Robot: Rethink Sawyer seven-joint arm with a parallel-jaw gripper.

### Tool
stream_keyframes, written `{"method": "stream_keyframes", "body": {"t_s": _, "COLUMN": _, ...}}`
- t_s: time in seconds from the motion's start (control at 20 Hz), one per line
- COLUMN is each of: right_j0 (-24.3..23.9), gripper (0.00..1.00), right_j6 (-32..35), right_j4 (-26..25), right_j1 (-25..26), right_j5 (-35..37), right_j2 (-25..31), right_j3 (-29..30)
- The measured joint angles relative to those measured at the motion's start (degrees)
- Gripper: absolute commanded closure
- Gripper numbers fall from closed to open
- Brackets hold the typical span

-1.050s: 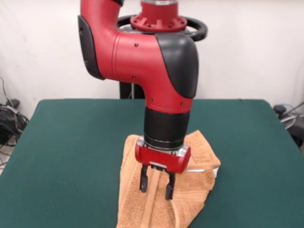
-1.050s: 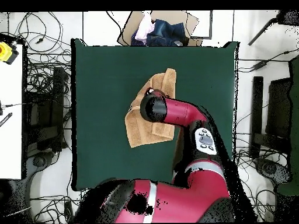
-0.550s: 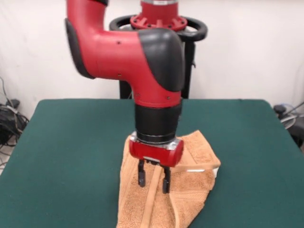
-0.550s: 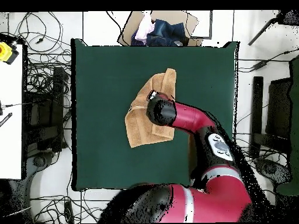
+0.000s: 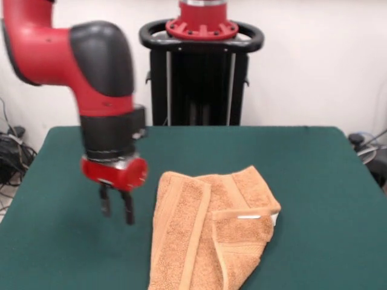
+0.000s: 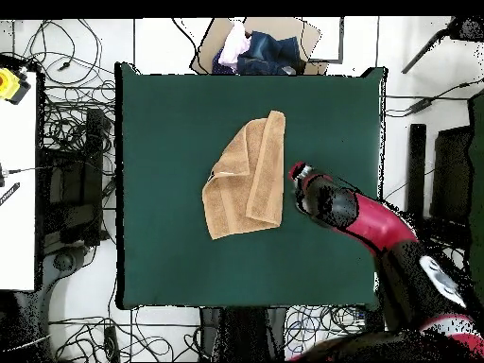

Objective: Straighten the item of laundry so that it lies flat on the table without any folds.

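Observation:
The item of laundry, a peach terry towel (image 5: 211, 238) (image 6: 248, 175), lies folded on the green table (image 5: 302, 181) (image 6: 170, 236). One long side is doubled over lengthwise, and a corner on the right in the front view is turned in, showing a white label. Its near end runs off the bottom of the front view. My gripper (image 5: 116, 208) (image 6: 299, 173) hangs just above the felt, beside the towel and apart from it, to its left in the front view. The fingers stand open with nothing between them.
A cardboard box of bundled clothes (image 6: 255, 47) sits just beyond one table edge. Cables cover the floor around the table. A white bench with a yellow object (image 6: 9, 83) stands to one side. The black pedestal (image 5: 202, 78) rises behind the table.
The arm has swung off the towel, leftward in the front view, and the gripper now hangs over bare felt. The towel lies as before, now fully uncovered.

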Motion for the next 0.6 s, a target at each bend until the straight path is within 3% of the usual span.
{"method": "stream_keyframes", "body": {"t_s": 0.25, "right_j0": -5.8, "gripper": 0.00, "right_j6": 0.0, "right_j4": -3.0, "right_j1": -0.5, "right_j5": 0.0, "right_j2": 2.6, "right_j3": 1.9}}
{"method": "stream_keyframes", "body": {"t_s": 0.35, "right_j0": -5.6, "gripper": 0.00, "right_j6": 0.0, "right_j4": -3.7, "right_j1": -0.6, "right_j5": 0.3, "right_j2": 2.3, "right_j3": 1.9}}
{"method": "stream_keyframes", "body": {"t_s": 0.5, "right_j0": -2.6, "gripper": 0.00, "right_j6": 0.0, "right_j4": -5.3, "right_j1": -0.5, "right_j5": 3.0, "right_j2": 0.1, "right_j3": 0.6}}
{"method": "stream_keyframes", "body": {"t_s": 0.6, "right_j0": 4.6, "gripper": 0.00, "right_j6": 0.0, "right_j4": -8.5, "right_j1": 0.7, "right_j5": 10.7, "right_j2": -4.4, "right_j3": -3.2}}
